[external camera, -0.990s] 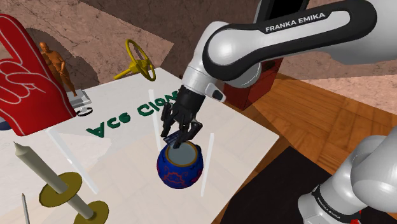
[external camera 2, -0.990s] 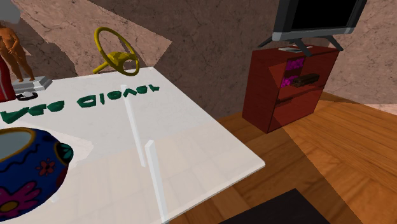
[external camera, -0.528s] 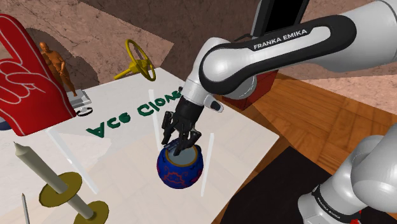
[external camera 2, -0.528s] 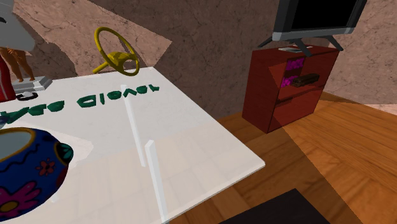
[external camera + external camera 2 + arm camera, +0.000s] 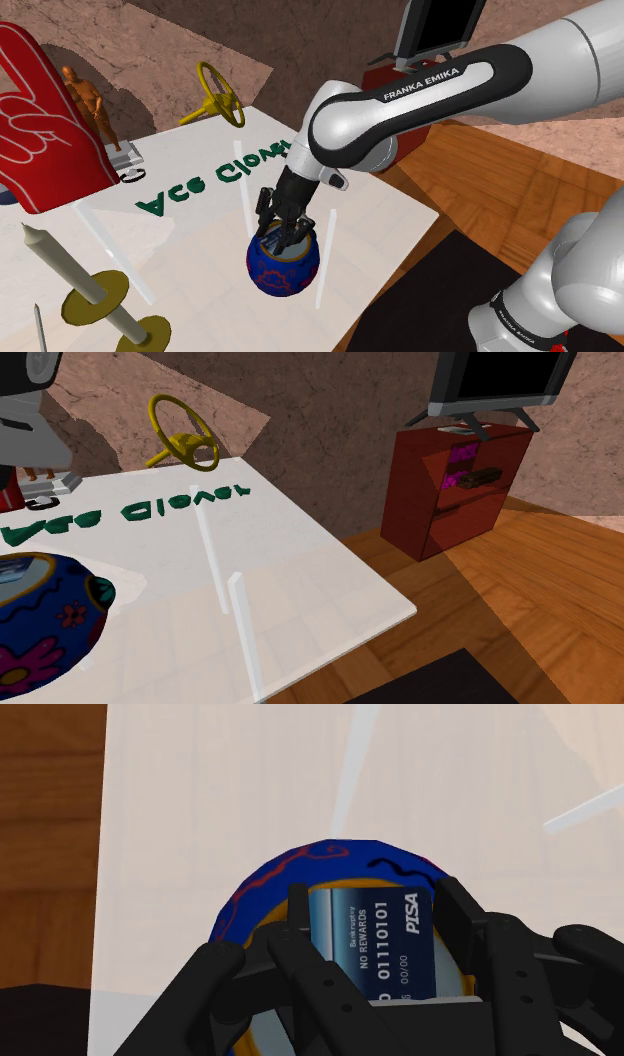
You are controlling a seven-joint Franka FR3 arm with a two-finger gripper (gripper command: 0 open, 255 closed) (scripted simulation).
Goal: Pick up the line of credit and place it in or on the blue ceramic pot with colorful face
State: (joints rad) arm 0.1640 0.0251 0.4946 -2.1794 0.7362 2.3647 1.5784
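A white counter [image 5: 310, 587] carries green lettering [image 5: 150, 510] and two pale upright posts [image 5: 243, 637]. At its far edge a yellow steering wheel [image 5: 183, 447] tilts against the stone wall [image 5: 330, 422]. A big red foam hand [image 5: 42, 105] stands beside a small wooden figure [image 5: 88, 100] on a grey base. Nearer me, a white candle [image 5: 60, 262] leans over brass discs [image 5: 95, 297]. Off the counter, a red cabinet [image 5: 450, 497] on the wood floor [image 5: 530, 602] bears a TV [image 5: 500, 377].

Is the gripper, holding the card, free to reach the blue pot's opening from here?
Probably yes: the gripper holds the card right at the open mouth of the blue pot, with nothing between.
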